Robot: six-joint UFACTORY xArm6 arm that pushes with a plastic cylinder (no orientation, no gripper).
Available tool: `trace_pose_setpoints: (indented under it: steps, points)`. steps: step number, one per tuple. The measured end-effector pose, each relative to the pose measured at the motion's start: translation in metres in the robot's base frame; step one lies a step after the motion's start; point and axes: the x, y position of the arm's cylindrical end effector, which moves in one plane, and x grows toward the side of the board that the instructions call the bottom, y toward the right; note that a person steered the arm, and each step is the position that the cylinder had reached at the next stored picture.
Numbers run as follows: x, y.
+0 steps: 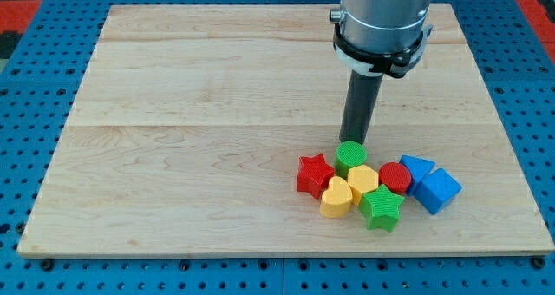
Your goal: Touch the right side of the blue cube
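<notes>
The blue cube [438, 191] lies at the right end of a cluster of blocks near the board's bottom right. My tip [353, 141] is at the cluster's top edge, just above the green round block [350, 156] and apparently touching it. The tip is well to the left of the blue cube, about a hundred pixels away. A second blue block, wedge-like [416, 167], lies against the cube's upper left. The cube's right side faces bare board.
The cluster also holds a red star [314, 174], a yellow heart [336, 198], a yellow hexagon-like block [362, 182], a green star [381, 207] and a red round block [395, 177]. The wooden board [173, 139] lies on a blue pegboard [35, 87].
</notes>
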Motion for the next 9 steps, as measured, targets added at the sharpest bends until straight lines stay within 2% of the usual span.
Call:
trace_pose_setpoints:
  steps: [3,5,6,8,9]
  points:
    - [-0.015,-0.003]
    - [-0.032,0.111]
    - [-0.015,0.15]
    - [0.014,0.154]
    - [0.053,0.152]
